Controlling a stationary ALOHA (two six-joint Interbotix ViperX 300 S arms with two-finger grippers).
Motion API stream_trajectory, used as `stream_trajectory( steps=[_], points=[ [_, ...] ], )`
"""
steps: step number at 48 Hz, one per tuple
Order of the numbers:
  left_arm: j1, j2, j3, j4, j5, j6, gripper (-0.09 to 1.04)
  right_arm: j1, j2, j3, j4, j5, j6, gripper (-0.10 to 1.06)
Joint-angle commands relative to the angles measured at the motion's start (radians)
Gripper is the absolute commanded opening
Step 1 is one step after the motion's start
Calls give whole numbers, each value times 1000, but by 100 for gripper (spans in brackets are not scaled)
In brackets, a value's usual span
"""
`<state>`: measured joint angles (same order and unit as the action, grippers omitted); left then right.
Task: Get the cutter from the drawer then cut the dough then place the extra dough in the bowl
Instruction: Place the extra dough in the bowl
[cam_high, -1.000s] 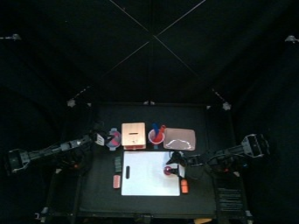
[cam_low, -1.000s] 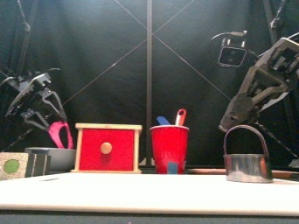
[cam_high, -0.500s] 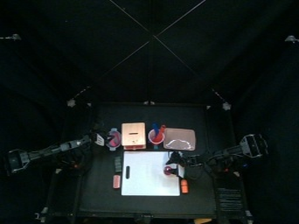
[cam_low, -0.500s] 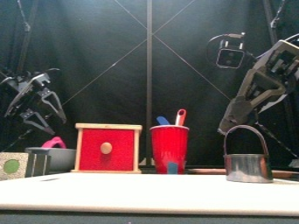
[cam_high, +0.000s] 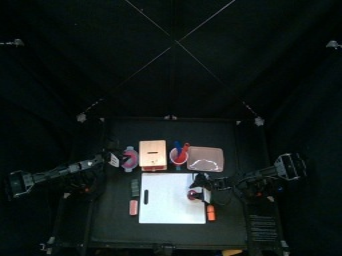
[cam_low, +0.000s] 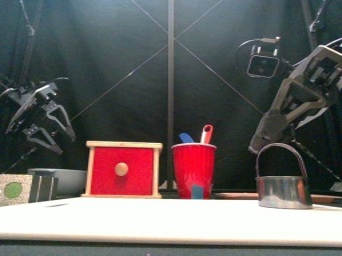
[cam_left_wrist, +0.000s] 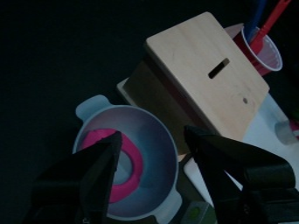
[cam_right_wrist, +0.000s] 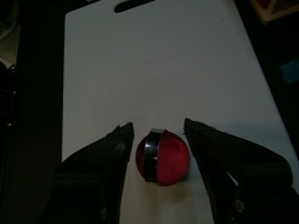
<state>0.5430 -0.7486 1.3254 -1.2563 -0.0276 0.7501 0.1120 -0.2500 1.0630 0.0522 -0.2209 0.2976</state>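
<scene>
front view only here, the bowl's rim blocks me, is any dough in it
observer: yes, a pink dough ring lies inside the blue-grey bowl.
operator: is the left gripper over it
observer: yes, the left gripper hangs directly above the bowl, jaws open and empty.
operator: anything inside the cutter
observer: a red dough disc sits inside the cutter on the white board.
</scene>
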Motion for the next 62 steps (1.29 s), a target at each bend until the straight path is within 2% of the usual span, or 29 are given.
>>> stream_trajectory(
  steps=[1,13,24,31,41,51,62],
  points=[
    [-21,2,-28,78,-5,2,93,-2,-17,-28,-6,-5,-6,85],
    [-190,2,-61,333,-77,-3,92,-5,-38,-32,-55,-20,-9,85],
    [-400,2,-61,517,-295,-5,92,-25,-67,-25,-101,-84,-9,85],
    [-512,9,-54,568,-396,-8,92,-43,-84,-12,-115,-121,-11,85],
    [-618,35,-57,560,-448,-18,92,-84,-94,9,-144,-201,-14,85],
    [-695,124,-61,588,-499,-135,92,-132,-87,41,-172,-314,-14,85],
    [-759,291,-71,681,-681,-341,92,-158,-87,49,-173,-345,-14,85]
  ],
)
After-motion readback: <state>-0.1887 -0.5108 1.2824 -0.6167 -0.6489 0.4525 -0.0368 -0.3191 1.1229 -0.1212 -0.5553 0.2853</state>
